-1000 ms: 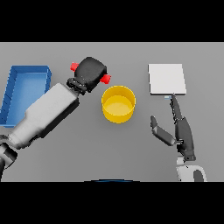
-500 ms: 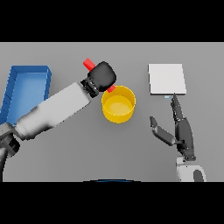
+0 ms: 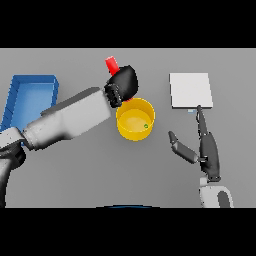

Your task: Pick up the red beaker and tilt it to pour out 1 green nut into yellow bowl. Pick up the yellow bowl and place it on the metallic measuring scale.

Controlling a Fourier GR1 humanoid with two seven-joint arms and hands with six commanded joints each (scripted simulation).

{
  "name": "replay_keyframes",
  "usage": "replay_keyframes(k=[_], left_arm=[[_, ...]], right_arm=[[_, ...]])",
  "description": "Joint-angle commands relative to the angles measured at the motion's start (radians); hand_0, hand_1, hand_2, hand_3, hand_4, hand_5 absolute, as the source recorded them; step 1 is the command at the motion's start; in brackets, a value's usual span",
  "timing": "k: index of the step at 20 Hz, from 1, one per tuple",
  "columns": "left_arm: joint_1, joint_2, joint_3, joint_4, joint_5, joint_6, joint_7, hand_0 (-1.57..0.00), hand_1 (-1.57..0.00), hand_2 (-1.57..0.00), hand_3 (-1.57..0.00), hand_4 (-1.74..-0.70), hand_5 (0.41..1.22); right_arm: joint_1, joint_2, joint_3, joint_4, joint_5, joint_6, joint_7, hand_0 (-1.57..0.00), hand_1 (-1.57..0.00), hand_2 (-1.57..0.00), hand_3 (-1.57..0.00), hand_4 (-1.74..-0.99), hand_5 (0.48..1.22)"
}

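Head view, looking down on a grey table [image 3: 75, 170]. The left hand [image 3: 123, 83] has its fingers wrapped around the red beaker [image 3: 112, 65], holding it raised at the far rim of the yellow bowl [image 3: 135, 119] (only the beaker's red end shows past the hand). A small green nut [image 3: 146, 126] lies inside the bowl, near its right wall. The metallic measuring scale [image 3: 190, 90] sits to the bowl's right, apart from it. The right hand [image 3: 204, 145] rests below the scale, fingers straight, thumb spread. A blue tray [image 3: 27, 95] lies at far left.
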Motion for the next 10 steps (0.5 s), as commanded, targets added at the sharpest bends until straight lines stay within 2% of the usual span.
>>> replay_keyframes(k=[1, 2, 6, 8, 10], left_arm=[[-0.007, -0.006, -0.017, 0.009, -0.010, 0.004, -0.007, -1.57, -1.57, -1.57, -1.57, -1.73, 1.221], [-0.021, -0.012, -0.035, 0.016, -0.018, -0.003, -0.018, -1.57, -1.57, -1.57, -1.57, -1.74, 1.221], [-0.049, -0.020, -0.101, 0.036, -0.052, 0.026, -0.048, -1.57, -1.57, -1.57, -1.57, -1.73, 1.221], [-0.080, -0.013, -0.119, 0.053, -0.061, 0.049, -0.069, -1.57, -1.57, -1.57, -1.57, -1.73, 1.221], [-0.114, -0.006, -0.116, 0.054, -0.050, 0.032, -0.083, -1.57, -1.57, -1.57, -1.57, -1.73, 1.221]], right_arm=[[0.019, 0.000, 0.008, -0.005, 0.000, 0.008, -0.014, 0.00, 0.00, 0.00, 0.00, -1.225, 0.583], [0.009, -0.002, 0.002, -0.008, -0.003, 0.007, 0.004, 0.00, 0.00, 0.00, 0.00, -1.216, 0.585], [0.030, 0.000, 0.016, -0.021, 0.009, 0.006, -0.039, 0.00, 0.00, 0.00, 0.00, -1.210, 0.592], [0.022, -0.001, 0.018, -0.015, 0.027, -0.003, -0.011, 0.00, 0.00, 0.00, 0.00, -1.210, 0.594], [0.029, -0.006, 0.013, -0.012, 0.026, -0.004, -0.018, 0.00, 0.00, 0.00, 0.00, -1.206, 0.592]])
